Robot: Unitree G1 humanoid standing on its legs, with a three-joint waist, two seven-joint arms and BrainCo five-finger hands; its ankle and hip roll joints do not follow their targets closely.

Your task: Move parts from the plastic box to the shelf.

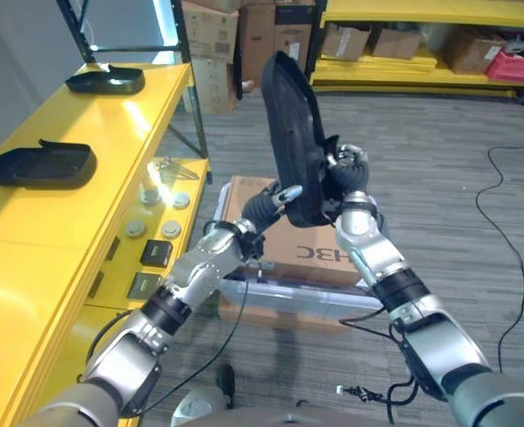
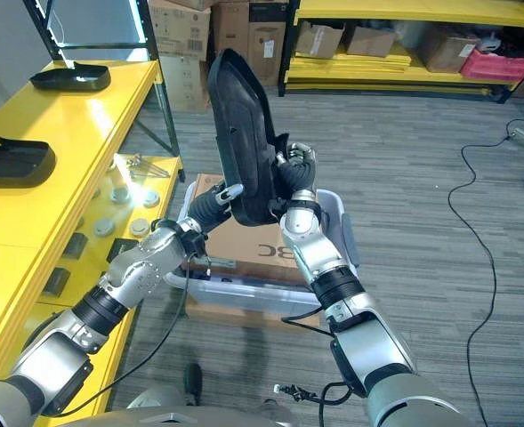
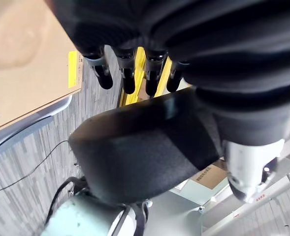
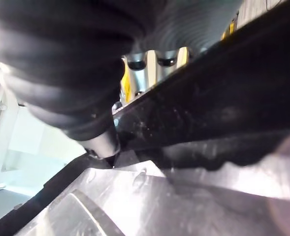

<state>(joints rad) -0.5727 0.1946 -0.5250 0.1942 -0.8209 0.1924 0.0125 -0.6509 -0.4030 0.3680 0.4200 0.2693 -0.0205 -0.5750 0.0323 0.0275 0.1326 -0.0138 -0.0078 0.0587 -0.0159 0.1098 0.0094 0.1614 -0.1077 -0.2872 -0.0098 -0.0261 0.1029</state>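
I have the black part [image 1: 293, 133] up in the air between both hands, standing almost on end above the plastic box [image 2: 337, 213]. It is a long, shallow moulded shell, matte black, rounded at the top and widening toward the bottom, with a raised rim running along its edge and a hollow inner face turned toward the shelf side. In the left wrist view its lower end looks like a smooth, blunt, dark lobe [image 3: 140, 147].

My right hand [image 1: 349, 171] grips the part's right edge, low down, fingers curled round the rim. My left hand [image 1: 270, 203] reaches up from below, its fingers straight and relaxed with the tips against the part's lower end; in its wrist view the fingers [image 3: 127, 76] hang in a loose row just beside the dark surface.

Under the hands, the box holds a flat brown cardboard carton [image 1: 270, 240]. To my left runs the yellow shelf [image 1: 84, 178], where two more black parts of the same kind already lie: one near [image 1: 41, 165], one farther back [image 1: 106, 81]. Further yellow racking with cardboard boxes [image 2: 368, 40] stands across the grey floor
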